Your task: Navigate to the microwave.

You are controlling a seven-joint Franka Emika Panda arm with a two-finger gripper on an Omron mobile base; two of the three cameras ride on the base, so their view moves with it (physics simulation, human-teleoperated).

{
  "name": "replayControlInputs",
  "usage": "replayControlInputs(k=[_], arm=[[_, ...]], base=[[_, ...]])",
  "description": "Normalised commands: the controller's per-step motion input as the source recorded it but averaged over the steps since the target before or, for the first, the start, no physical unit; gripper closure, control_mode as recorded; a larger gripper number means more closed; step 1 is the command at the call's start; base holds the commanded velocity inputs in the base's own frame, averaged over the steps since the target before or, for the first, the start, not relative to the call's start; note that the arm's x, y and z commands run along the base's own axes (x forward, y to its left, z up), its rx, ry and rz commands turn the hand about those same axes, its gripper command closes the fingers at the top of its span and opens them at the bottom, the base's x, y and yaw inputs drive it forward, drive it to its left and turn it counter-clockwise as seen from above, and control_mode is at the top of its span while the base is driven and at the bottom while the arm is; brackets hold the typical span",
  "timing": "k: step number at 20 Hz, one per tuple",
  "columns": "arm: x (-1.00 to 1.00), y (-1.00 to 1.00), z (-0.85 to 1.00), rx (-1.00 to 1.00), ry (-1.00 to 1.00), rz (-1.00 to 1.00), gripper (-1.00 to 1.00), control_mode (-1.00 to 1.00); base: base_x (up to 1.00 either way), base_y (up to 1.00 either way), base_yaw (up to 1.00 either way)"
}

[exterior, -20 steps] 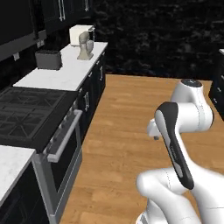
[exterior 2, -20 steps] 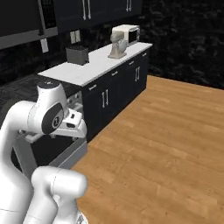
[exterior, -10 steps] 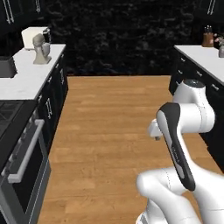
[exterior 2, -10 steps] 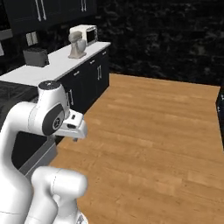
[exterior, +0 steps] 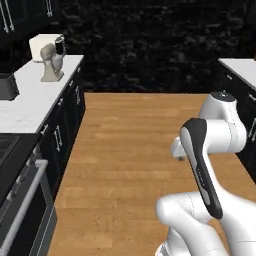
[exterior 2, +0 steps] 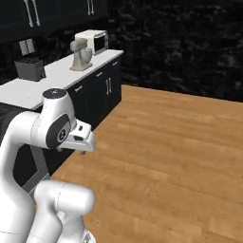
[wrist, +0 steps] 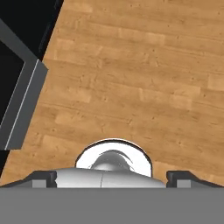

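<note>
Well apart stand the two fingertips [wrist: 44, 178] in the hand view, one at each bottom corner, so the gripper [wrist: 111, 177] is spread wide with nothing between its jaws. It looks straight down at the wooden floor [wrist: 140, 65]. At 9 o'clock in that view the grey lower frame of the oven edges its dark front.

In the right base view the gripper [exterior 2: 83, 142] hangs beside the arm's elbow, over the floor near the dark cabinets [exterior 2: 102, 92]. At about 12 o'clock from it, well apart, a white boxy appliance [exterior 2: 92, 42] sits at the far end of the white counter [exterior 2: 52, 78]. Its dark glass front faces about 4 o'clock, out over the floor, and its long axis seems to run along the counter. Whether this is the microwave, I cannot tell.

Just before it stands a stand mixer [exterior 2: 80, 54], and nearer, at 10 o'clock from the gripper, a black toaster [exterior 2: 29, 70].
</note>
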Motion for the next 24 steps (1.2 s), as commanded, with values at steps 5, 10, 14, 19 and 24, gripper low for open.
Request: replayControlInputs(k=[5,10,14,19,24], arm=[[0.00,0.00,0.00,0.00,0.00,0.00,-1.00,1.00],[0.00,0.00,0.00,0.00,0.00,0.00,-1.00,1.00],[0.00,0.00,0.00,0.00,0.00,0.00,-1.00,1.00],[0.00,0.00,0.00,0.00,0.00,0.00,-1.00,1.00],[0.00,0.00,0.00,0.00,0.00,0.00,-1.00,1.00]], base=[[0.34,0.01,0.52],[0.05,0.19,0.68],[0.76,0.00,0.68],[1.00,0.00,0.63],[1.00,0.00,0.61]])
